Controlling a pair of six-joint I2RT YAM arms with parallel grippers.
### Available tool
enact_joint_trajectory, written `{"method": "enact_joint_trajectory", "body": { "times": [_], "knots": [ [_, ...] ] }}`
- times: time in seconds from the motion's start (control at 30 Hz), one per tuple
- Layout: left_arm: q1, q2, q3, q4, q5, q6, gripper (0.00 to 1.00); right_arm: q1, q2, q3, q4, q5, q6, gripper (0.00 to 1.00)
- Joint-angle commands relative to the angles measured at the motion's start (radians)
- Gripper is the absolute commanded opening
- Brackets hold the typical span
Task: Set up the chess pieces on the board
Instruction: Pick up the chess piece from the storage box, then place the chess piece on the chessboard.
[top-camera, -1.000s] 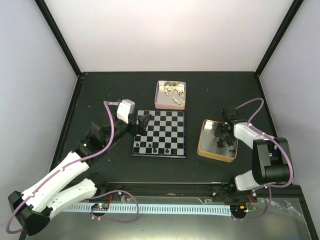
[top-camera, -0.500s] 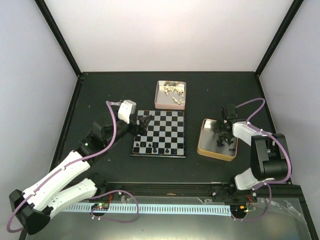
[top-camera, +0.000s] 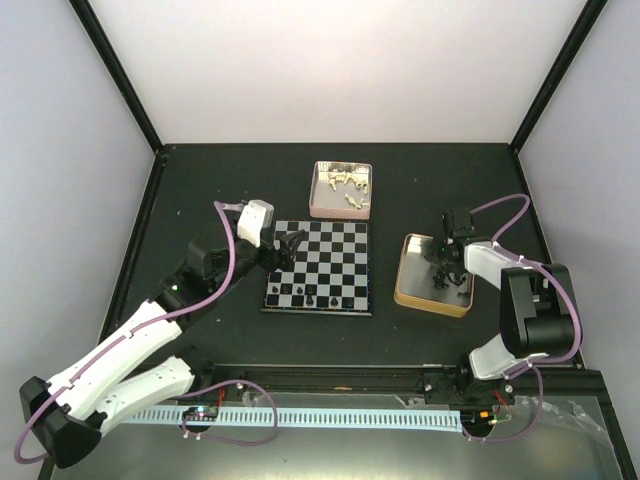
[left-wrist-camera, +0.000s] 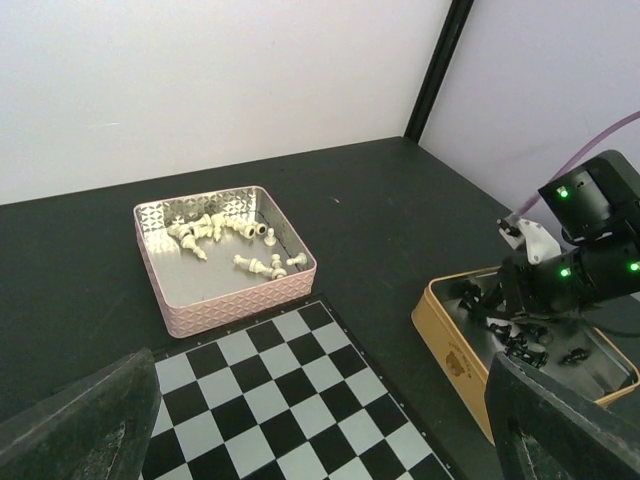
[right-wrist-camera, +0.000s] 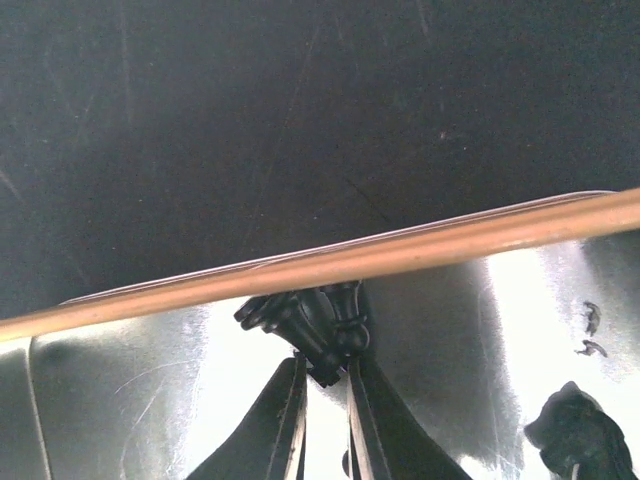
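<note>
Right gripper (right-wrist-camera: 325, 368): down inside the gold tin (right-wrist-camera: 400, 255), 2 fingers clenched on the end of 1 black piece (right-wrist-camera: 312, 320). The slim gap between the tips is filled by the piece itself.
Black piece: on its side, tucked against the tin's inner wall under the rim and right at the fingertips. That wall backs it, which is probably why the grip comes in from the open floor side.
Spare piece (right-wrist-camera: 565, 425): dark, loose on the tin floor, well apart from the grip.
Left gripper (top-camera: 287, 244): spread wide, nothing in it, hovering at the far-left corner of the board (top-camera: 320, 262). It looks parked clear of the right arm's route.
Board: flat on the surface between the arms, beside the gold tin. A few placed pieces (top-camera: 315, 296) stand on its near row.
White pieces (left-wrist-camera: 215, 230): heaped in the pink tin (left-wrist-camera: 240, 305), just beyond the board's far edge.
Next call: lift over the rim, then carry left to the board.
</note>
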Motion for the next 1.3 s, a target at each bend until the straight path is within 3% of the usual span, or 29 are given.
{"method": "enact_joint_trajectory", "body": {
  "times": [0.0, 0.33, 0.6, 0.77, 1.0, 1.27],
  "knots": [
    [0.008, 0.008, 0.0, 0.032, 0.004, 0.001, 0.91, 0.001, -0.061, 0.003, -0.004, -0.01, -0.011, 0.11],
    [0.008, 0.05, -0.014, 0.064, 0.092, -0.073, 0.91, 0.002, -0.287, -0.07, -0.1, -0.182, -0.046, 0.11],
    [0.006, 0.257, 0.003, 0.2, 0.378, -0.314, 0.87, 0.017, -0.425, -0.183, -0.012, -0.343, -0.114, 0.11],
    [-0.03, 0.556, 0.188, 0.205, 0.592, -0.42, 0.81, 0.03, -0.493, -0.233, 0.033, -0.403, -0.125, 0.11],
    [-0.126, 0.854, 0.468, 0.177, 0.621, -0.468, 0.8, 0.036, -0.587, -0.288, 0.086, -0.447, -0.104, 0.11],
    [-0.148, 1.092, 0.66, 0.168, 0.7, -0.58, 0.74, 0.037, -0.7, -0.324, 0.11, -0.475, -0.082, 0.12]
  ]
}}
